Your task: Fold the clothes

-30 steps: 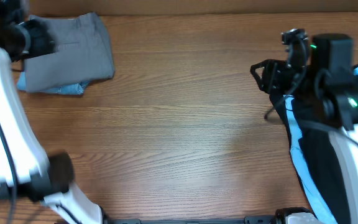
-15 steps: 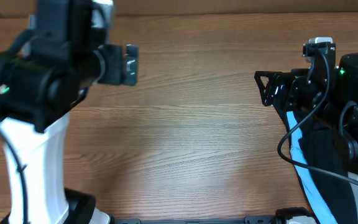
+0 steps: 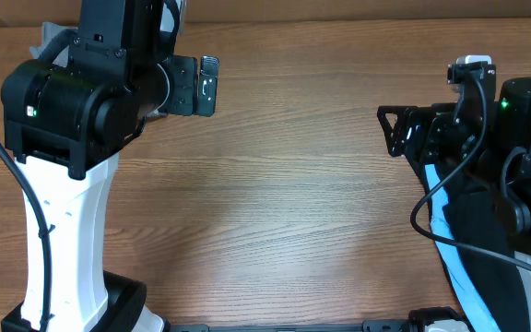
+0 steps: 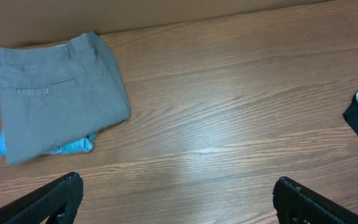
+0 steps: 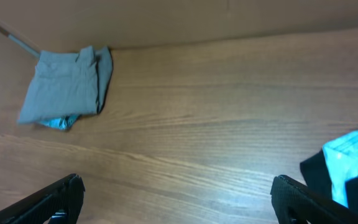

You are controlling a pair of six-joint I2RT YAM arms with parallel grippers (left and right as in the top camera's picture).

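The grey shorts [image 4: 58,93] lie folded in a neat rectangle at the table's far left, waistband toward the back wall and slit pocket facing up. They also show small in the right wrist view [image 5: 64,90]. In the overhead view my raised left arm hides them. My left gripper [image 4: 178,182] hangs open well above the bare wood to the right of the shorts, with nothing between its fingers [image 4: 48,199]. From overhead the left gripper [image 3: 196,85] points right. My right gripper [image 3: 387,132] is open and empty too, far to the right [image 5: 176,182].
Blue denim [image 4: 73,146] pokes out from under the folded shorts' near edge. A black garment with light-blue fabric [image 3: 468,231] lies at the table's right side, under my right arm [image 5: 347,168]. A brown wall [image 5: 197,18] runs along the back.
My left arm has drawn back from the folded shorts, lifted and swung right, and its jaws have spread wide. My right gripper has opened and shifted slightly.
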